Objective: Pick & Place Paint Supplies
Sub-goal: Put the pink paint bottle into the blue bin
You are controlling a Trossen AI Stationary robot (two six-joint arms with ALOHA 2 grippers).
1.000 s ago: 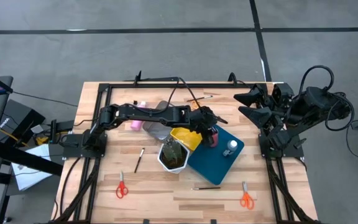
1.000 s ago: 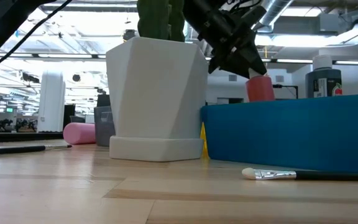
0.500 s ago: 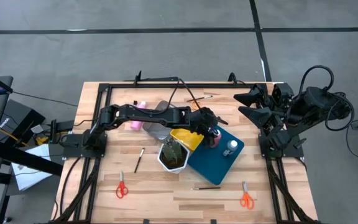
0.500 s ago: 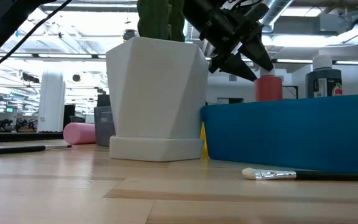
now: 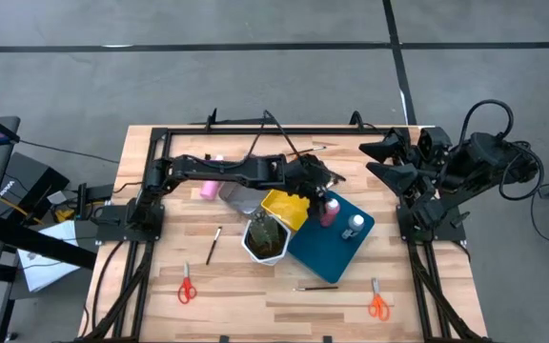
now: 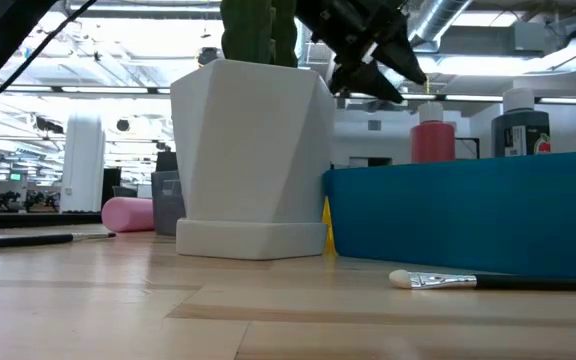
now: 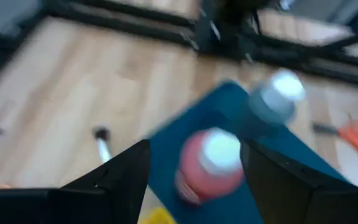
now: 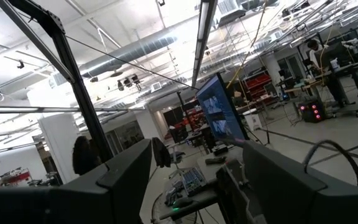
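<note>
My left gripper point(image 5: 324, 181) point(image 6: 383, 62) hangs open just above and on the far-left side of a pink bottle point(image 5: 329, 210) point(image 6: 433, 140) point(image 7: 210, 165), which stands upright on its base in the blue tray point(image 5: 327, 250). A grey white-capped bottle point(image 5: 355, 225) point(image 7: 275, 102) stands beside it in the same tray. A second pink bottle point(image 5: 209, 188) point(image 6: 128, 213) lies on its side on the table by the grey tray point(image 5: 241, 197). Brushes point(image 5: 213, 245) point(image 5: 317, 287), red scissors point(image 5: 187, 287) and orange scissors point(image 5: 377, 302) lie flat on the wood. My right gripper point(image 5: 381, 160) waits open at the table's right edge.
The white hexagonal pot point(image 5: 265, 238) point(image 6: 253, 160) with a green plant stands against the yellow tray point(image 5: 284, 208) and the blue tray's near-left side. Another brush point(image 5: 317, 148) lies near the far edge. Bare wood shows along the near edge and at the left.
My left gripper carried the tilted pink bottle down into the blue tray, stood it upright, opened and let go. It then rose a little. The bottle stays standing beside the grey one.
</note>
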